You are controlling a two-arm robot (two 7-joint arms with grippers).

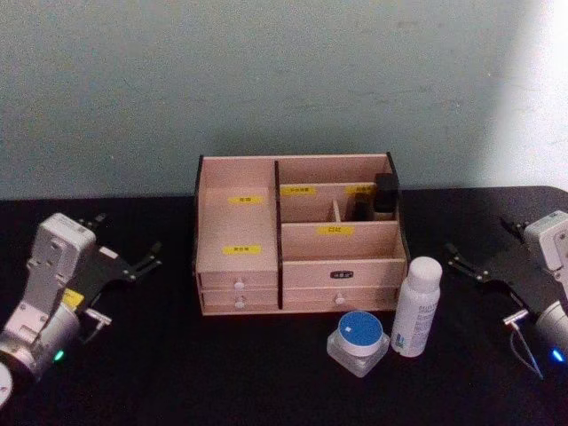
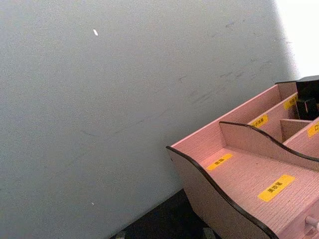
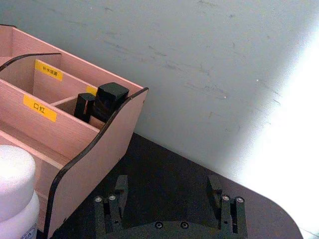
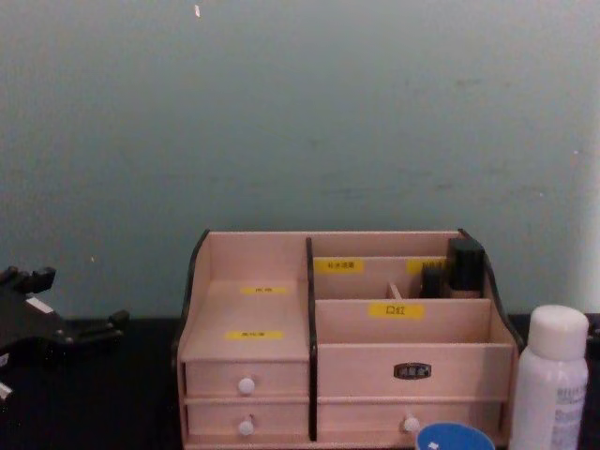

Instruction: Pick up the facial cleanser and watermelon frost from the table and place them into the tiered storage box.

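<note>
Facial cleanser (image 1: 417, 306) upright on table (image 1: 177, 373), just beside front right corner of tiered storage box (image 1: 342, 271). Watermelon frost (image 1: 358, 342) beside bottle, before box. Left gripper (image 1: 131, 236) fingers spread, empty, left of box. Right gripper (image 1: 479, 238) same, right of bottle.

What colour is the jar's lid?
The jar has a blue lid, clearest in the head view.

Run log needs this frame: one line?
left gripper idle, jaws open | right gripper idle, jaws open | bottle, jar on table before box
</note>
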